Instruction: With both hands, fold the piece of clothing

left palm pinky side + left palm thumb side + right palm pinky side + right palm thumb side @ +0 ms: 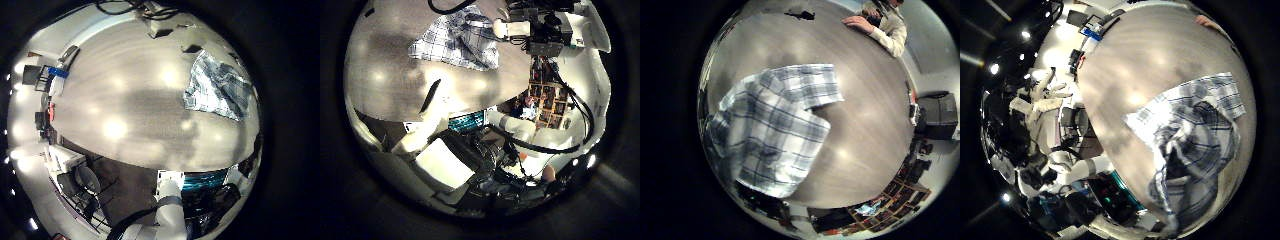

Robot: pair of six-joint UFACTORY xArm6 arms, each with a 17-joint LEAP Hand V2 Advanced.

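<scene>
Hovering above the wooden table, I am looking down with both palms at the checked shirt of blue, grey and white cloth, which is lying crumpled on the table top. No outside view is given, so the colours are only my reading from the palm views.

The shirt is filling much of both right palm views, so I am judging that my right hand is the nearer one and is almost over it. In the left little finger side view the shirt is showing small and far at the edge of the table, so my left hand is well apart from it and needs to travel toward it first. In the left thumb side view a hand is showing beside the shirt; I am taking it for my right hand, but its fingers are not clear.

The shirt is looking short-sleeved, partly bunched, with one sleeve spread out to the side and wrinkles across the body. Its long axis is not plain to me.

I cannot tell how my fingers are standing on either hand, and neither hand appears to be holding cloth
</scene>
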